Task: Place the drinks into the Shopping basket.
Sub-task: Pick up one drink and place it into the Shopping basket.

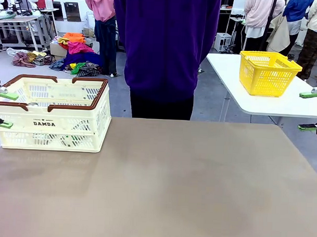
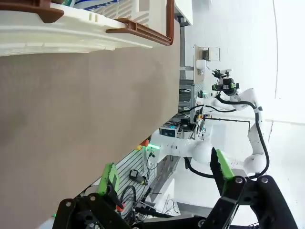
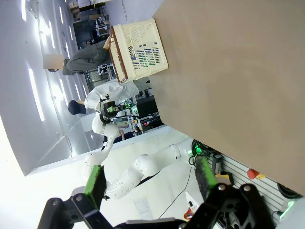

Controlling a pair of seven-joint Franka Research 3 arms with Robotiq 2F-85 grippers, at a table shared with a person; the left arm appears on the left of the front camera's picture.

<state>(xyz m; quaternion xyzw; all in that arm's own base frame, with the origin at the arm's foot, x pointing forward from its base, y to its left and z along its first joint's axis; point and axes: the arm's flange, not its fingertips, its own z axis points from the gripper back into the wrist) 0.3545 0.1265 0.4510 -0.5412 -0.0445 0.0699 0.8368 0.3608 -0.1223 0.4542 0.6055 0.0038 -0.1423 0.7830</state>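
The Shopping basket (image 1: 49, 113) sits on the table (image 1: 161, 191) at its far left corner. Cans lie inside it, glimpsed through the lattice wall (image 3: 148, 58). The left gripper (image 1: 3, 109) hangs at the table's left edge, just beside the basket's left end, jaws apart. The right gripper (image 1: 311, 111) hangs off the right edge, well apart from the basket, jaws apart too. A person (image 1: 165, 51) stands behind the far edge, centre. Farther right, beyond, a second table (image 1: 284, 104) carries a smaller basket (image 1: 268, 73).
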